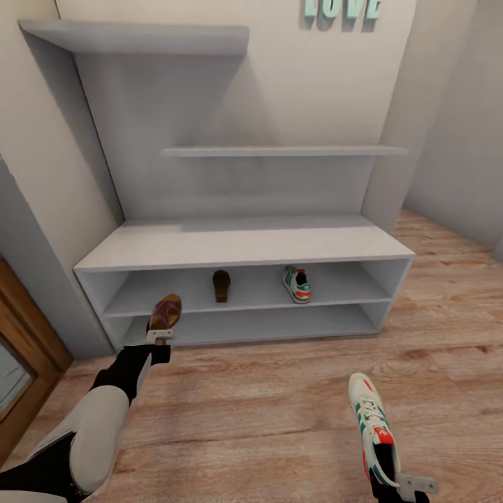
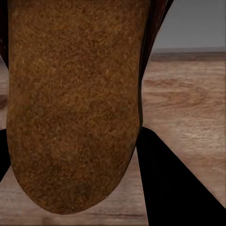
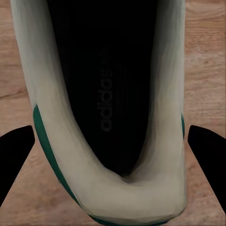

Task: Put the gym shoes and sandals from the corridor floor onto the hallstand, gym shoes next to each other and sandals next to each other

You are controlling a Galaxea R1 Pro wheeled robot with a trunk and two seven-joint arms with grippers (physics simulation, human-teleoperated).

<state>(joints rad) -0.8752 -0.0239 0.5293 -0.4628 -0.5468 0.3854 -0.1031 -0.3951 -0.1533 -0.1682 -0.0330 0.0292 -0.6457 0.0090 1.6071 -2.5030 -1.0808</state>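
The pale-grey hallstand stands ahead under the mint letters. On its upper shelf row lie one brown sandal and one gym shoe, apart from each other. My left gripper is shut on the second sandal, held in front of the rack's left end; its tan footbed shows large in the left wrist view, between the dark fingers. My right gripper is shut on the heel of the second gym shoe, over the floor at the lower right; its dark inside faces the right wrist camera.
Light wood-plank floor spreads between me and the rack. A wooden door frame stands at the left. Two floating shelves step up the wall above the bench top. A side wall closes the right.
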